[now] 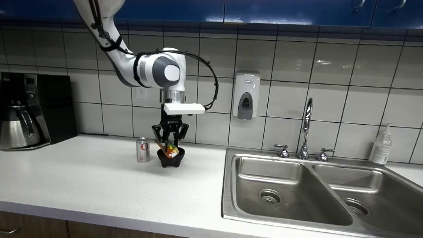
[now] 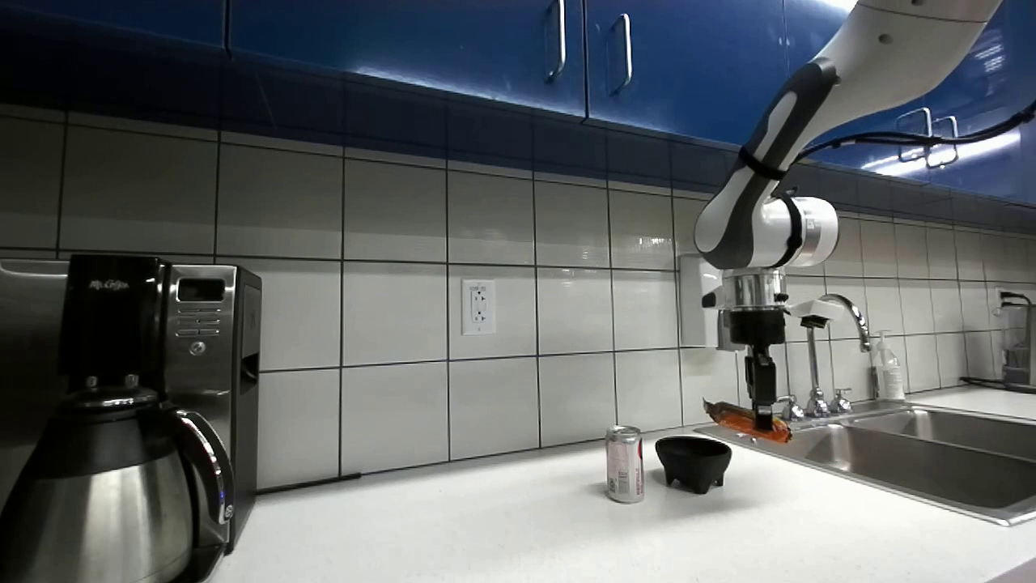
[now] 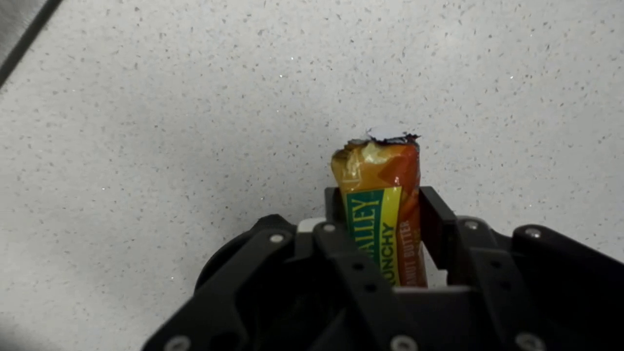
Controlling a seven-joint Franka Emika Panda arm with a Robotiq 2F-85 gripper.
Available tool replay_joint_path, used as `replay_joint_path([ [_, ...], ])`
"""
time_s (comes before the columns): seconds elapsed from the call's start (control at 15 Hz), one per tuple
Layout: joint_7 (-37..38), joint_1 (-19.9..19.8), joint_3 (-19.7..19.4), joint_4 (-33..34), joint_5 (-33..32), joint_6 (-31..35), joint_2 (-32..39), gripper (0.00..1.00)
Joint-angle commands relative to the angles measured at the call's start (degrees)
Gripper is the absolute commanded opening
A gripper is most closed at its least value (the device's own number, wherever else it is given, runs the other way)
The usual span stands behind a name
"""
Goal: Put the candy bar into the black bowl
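Note:
My gripper point(image 3: 380, 210) is shut on the candy bar point(image 3: 378, 170), an orange wrapper with a green and yellow label, held across its width between the fingertips. In an exterior view the gripper point(image 2: 763, 417) holds the bar point(image 2: 731, 419) slightly tilted above the counter, up and to the right of the black bowl point(image 2: 694, 465). In an exterior view the gripper point(image 1: 171, 144) and bar point(image 1: 172, 152) overlap the black bowl point(image 1: 171, 161) and hide part of its rim. In the wrist view a black curved edge point(image 3: 219, 256), apparently the bowl, is mostly hidden behind the gripper.
A silver-and-red can point(image 1: 143, 150) stands upright close beside the bowl; it also shows in an exterior view point(image 2: 624, 464). A coffee maker point(image 1: 36, 109) stands at the left. A steel double sink point(image 1: 228, 185) lies to the right. A tiled wall point(image 1: 214, 132) closes the back.

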Motion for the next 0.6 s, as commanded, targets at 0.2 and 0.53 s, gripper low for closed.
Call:
replay_joint_path([
  [0.2,6.13,-0.77,1.15,6.81,5.04,-2.25,5.04,0.16],
  [0.53,9.1,-1.04,1.93,11.29,6.67,-3.6,8.89,0.16],
])
